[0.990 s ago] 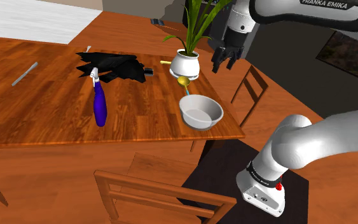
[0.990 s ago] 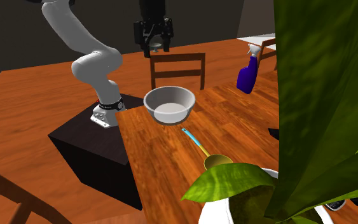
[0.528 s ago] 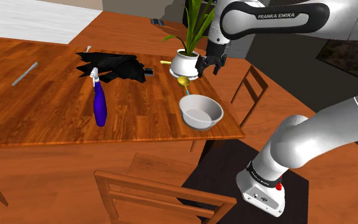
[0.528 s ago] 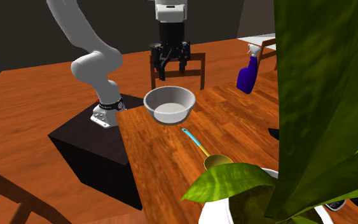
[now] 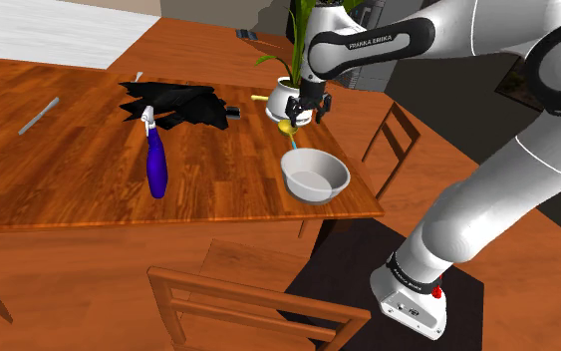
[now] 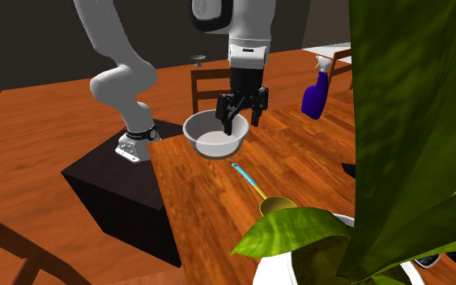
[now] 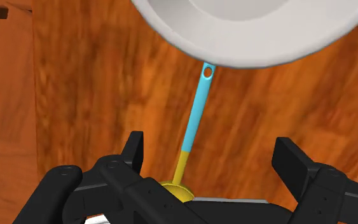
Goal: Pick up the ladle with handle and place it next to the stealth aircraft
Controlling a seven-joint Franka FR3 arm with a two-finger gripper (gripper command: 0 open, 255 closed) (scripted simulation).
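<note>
Ladle (image 7: 196,114) with blue handle and gold cup, lying flat on the wooden table (image 5: 89,199) between a white plant pot (image 5: 290,98) and a pale bowl (image 5: 313,192). The handle's end reaches the bowl's rim. Gripper (image 7: 213,156) hangs above the ladle, its fingers (image 7: 136,147) spread wide, straddling the handle near the gold neck and touching nothing.

Judged step: descent to grasp. A sound grasp keeps the fingers square across the slim handle, lowers them straight until the tips almost meet the wood, then closes on the stretch between cup and bowl. Closing too near the bowl risks nudging it, and the pot stands close on the other side.

Black stealth aircraft (image 5: 173,103) lies further along the table, toward the shoulder view's left, with a purple spray bottle (image 5: 155,165) near it.
</note>
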